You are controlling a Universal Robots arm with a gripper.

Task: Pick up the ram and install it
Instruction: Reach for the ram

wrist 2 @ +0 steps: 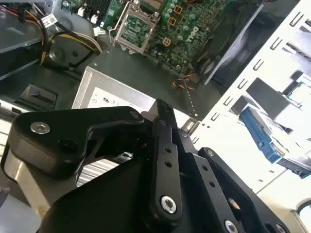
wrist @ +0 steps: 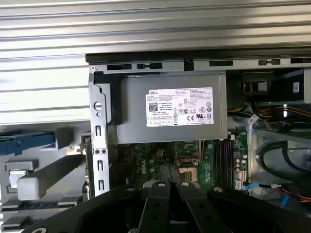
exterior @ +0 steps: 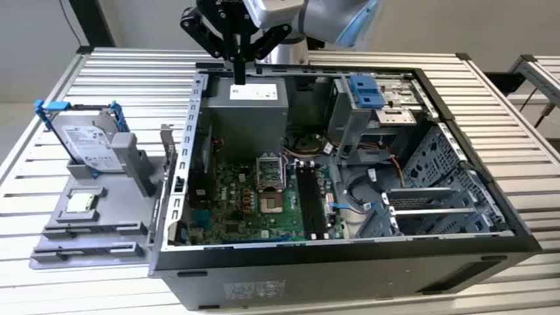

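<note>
The black two-fingered gripper has its fingers pressed together with nothing between them. In the exterior view the closed fingers point straight down. Just below the gripper is the grey metal power supply box with a white label, at the far end of the open black computer case. The gripper is above this box and does not touch it. The green motherboard with its long dark memory slots lies lower in the case and well apart from the gripper.

In my judgement, carrying the ram well needs a firm, even hold. The stick should be kept vertical and its long edge turned parallel to the slots. It should also stay free from the case wall and the cables.

I count one gripper, one case and one power supply. On the grey plastic tray beside the case there is one silver hard drive and one small square processor chip. The number of slots I cannot count surely.
</note>
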